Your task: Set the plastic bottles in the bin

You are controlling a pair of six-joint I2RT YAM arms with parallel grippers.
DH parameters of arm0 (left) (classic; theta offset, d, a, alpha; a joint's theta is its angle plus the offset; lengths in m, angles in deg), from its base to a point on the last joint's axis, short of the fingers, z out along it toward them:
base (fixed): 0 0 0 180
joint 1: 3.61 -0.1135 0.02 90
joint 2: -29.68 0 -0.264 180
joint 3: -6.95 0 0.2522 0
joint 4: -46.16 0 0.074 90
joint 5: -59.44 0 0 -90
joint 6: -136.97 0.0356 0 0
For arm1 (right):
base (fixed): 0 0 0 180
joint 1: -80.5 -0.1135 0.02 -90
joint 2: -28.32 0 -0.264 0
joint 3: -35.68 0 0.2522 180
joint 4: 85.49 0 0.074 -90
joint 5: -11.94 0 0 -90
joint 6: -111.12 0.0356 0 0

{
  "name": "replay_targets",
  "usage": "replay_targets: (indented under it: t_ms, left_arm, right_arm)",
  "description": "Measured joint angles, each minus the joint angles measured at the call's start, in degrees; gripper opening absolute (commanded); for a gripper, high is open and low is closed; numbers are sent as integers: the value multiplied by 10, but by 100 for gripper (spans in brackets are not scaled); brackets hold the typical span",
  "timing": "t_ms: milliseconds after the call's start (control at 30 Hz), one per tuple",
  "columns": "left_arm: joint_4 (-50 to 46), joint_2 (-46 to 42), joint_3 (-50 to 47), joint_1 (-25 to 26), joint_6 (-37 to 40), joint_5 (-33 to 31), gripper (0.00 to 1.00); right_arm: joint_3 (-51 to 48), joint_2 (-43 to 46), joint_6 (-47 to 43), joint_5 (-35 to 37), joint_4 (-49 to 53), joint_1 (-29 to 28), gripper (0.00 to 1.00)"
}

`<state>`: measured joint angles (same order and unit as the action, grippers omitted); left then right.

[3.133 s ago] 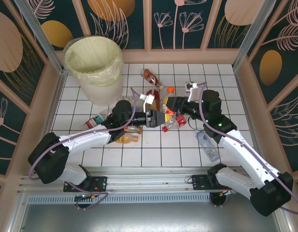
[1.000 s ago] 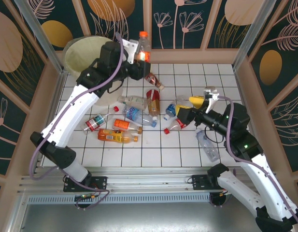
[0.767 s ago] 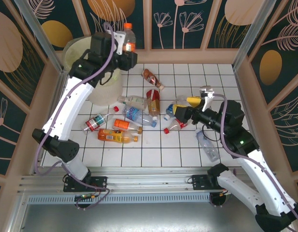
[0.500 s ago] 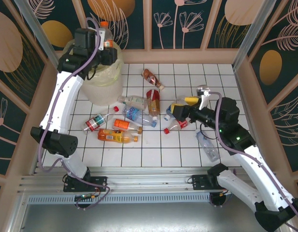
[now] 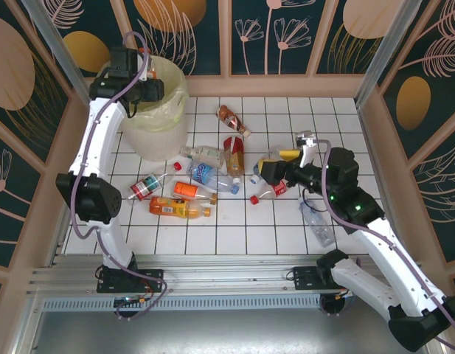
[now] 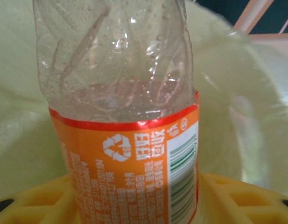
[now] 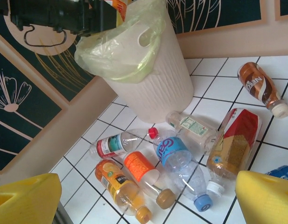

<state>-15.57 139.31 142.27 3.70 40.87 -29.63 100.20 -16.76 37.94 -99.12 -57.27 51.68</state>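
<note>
Clear plastic bottle with an orange label (image 6: 129, 116), clamped in the left gripper (image 5: 147, 91), hangs above the round white bag-lined bin (image 5: 159, 136) at 10 o'clock on the tiled table (image 5: 286, 228), while the right gripper (image 5: 275, 164) gapes open at 3 o'clock of the loose bottles (image 5: 201, 173).

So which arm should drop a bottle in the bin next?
The left. The left gripper is shut on an orange-labelled bottle right above the bin. The right gripper is open and empty, over the loose bottles lying on the tiles, away from the bin.
</note>
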Motion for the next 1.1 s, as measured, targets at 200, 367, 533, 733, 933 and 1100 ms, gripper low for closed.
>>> replay_targets:
  t_ms: [200,367,533,733,933,1100]
  left_arm:
    - [-14,59,41,-12,-1,-1,56]
    - [-25,93,52,-23,-7,8,57]
    - [-35,136,67,-28,-12,20,58]
    - [-47,162,67,-28,-15,31,64]
    - [-54,168,72,-29,-19,31,78]
    - [-55,167,91,-29,-24,37,91]
  right_arm:
    - [-12,4,0,2,0,0,96]
    - [-13,5,0,6,0,0,96]
    - [-13,7,0,10,0,0,96]
    - [-18,8,0,17,0,0,96]
    - [-18,8,0,20,0,0,96]
    - [-26,7,3,33,2,0,95]
